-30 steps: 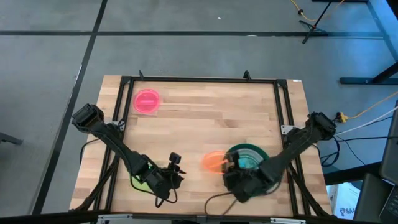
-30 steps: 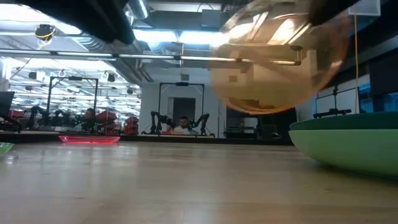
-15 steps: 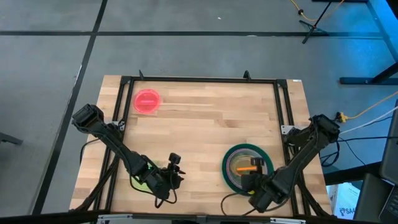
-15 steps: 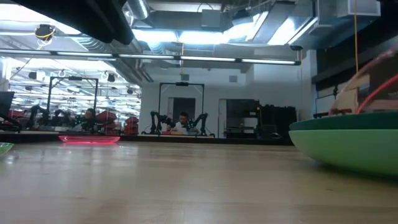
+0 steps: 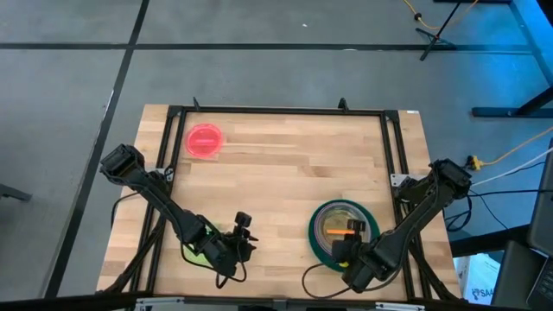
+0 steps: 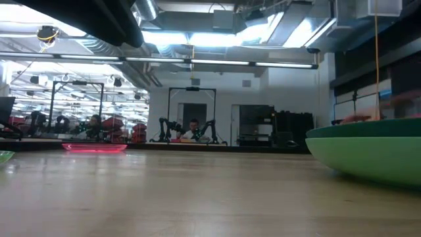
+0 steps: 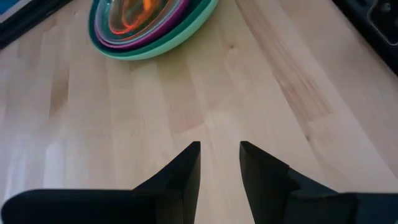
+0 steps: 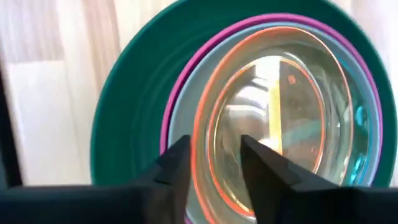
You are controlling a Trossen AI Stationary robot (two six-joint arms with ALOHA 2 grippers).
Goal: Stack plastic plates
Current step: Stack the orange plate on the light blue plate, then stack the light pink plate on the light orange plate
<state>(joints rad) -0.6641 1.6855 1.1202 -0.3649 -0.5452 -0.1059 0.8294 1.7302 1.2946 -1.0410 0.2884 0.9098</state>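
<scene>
A stack of plates (image 5: 344, 226) sits near the table's near right corner: a dark green plate (image 8: 124, 112) at the bottom, then magenta and grey-blue ones, with a translucent orange plate (image 8: 267, 112) lying on top. My right gripper (image 8: 215, 165) is open at the stack's near side. One finger is over the orange plate's inside and the other outside its rim (image 8: 198, 140), and no touch shows. My left gripper (image 7: 219, 162) waits open over bare wood at the near left, pointing toward the stack (image 7: 149, 25). A yellow-green plate (image 5: 192, 252) lies partly under the left arm. A pink plate (image 5: 205, 140) rests flat at the far left.
A black metal frame (image 5: 276, 111) borders the tabletop. The wide middle of the table is bare wood (image 5: 276, 181). In the low view the stack's green base (image 6: 368, 155) stands at the right and the pink plate (image 6: 94, 147) far off. People sit in the room behind.
My right gripper carried the orange plate from just left of the stack to over it and lowered it in, first tilted and then flat. It then drew slightly toward the near edge. The orange plate now lies on top of the stack.
</scene>
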